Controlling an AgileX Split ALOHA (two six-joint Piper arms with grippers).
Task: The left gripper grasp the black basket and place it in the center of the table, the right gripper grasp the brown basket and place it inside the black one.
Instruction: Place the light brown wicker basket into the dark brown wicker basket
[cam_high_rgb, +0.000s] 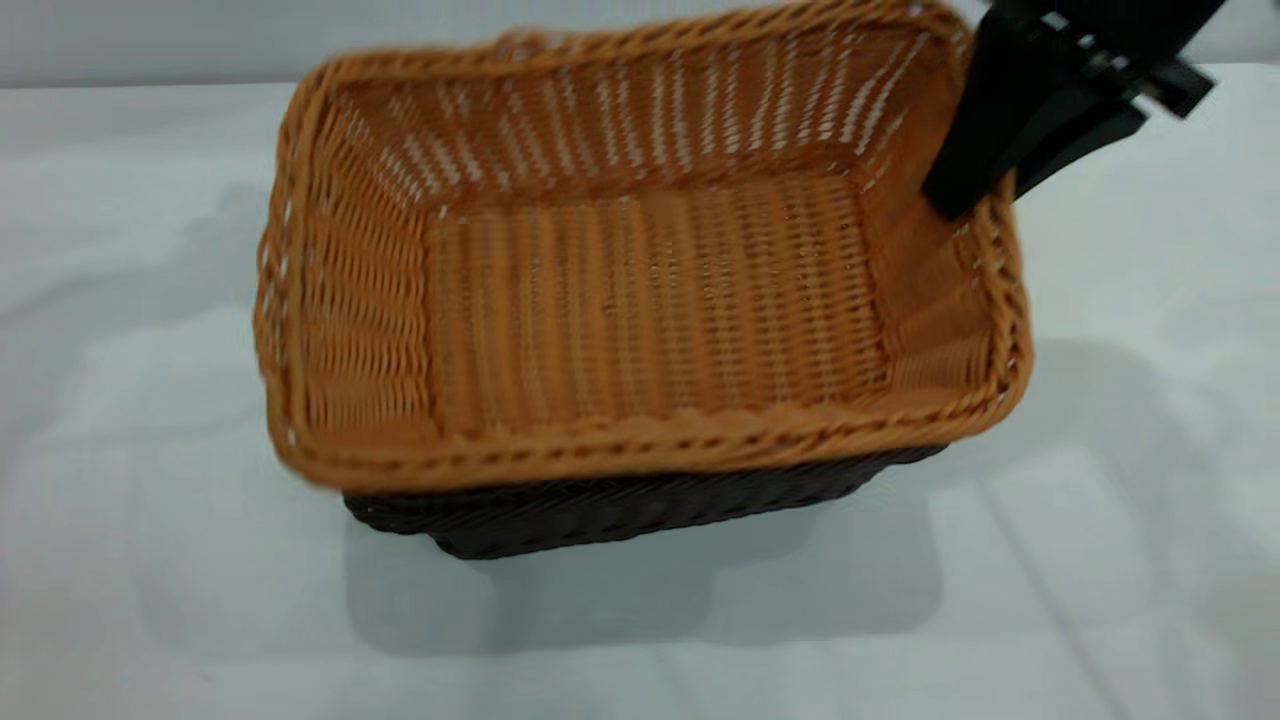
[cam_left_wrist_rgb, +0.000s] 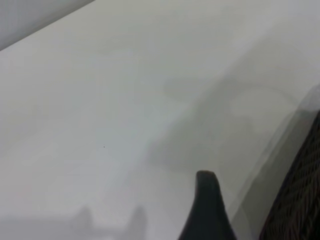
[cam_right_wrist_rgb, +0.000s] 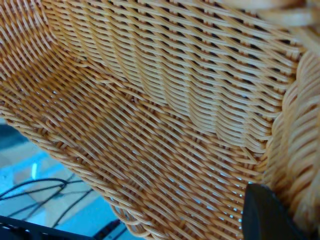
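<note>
**Brown basket hangs over the black one, not yet seated**

White table (cam_high_rgb: 150, 560) fills the room's foreground, bare and smooth near me. Just past that bare stretch sits the black basket (cam_high_rgb: 620, 510), resting on the table with only its near wall and a bit of rim showing. Directly above it, covering most of it, is the brown basket (cam_high_rgb: 640, 290), tilted, its near rim low over the black one and its far rim raised. I cannot tell whether the two are touching yet.

The risk, as I judge it, is a crooked landing. The brown basket is held by one corner only, so it hangs skewed; if let go like this, an edge could catch on the black rim and leave it perched instead of nested, or it could nudge the black basket off its spot.

At the far right corner, the right gripper (cam_high_rgb: 975, 195) has its jaws clamped on the brown basket's rim, one finger inside the wall and one outside, closed to the thickness of the weave. The left gripper (cam_left_wrist_rgb: 207, 210) is out of the way over bare table, with the black basket's wall just beside it; only one finger shows, so I cannot tell how its jaws stand.
</note>
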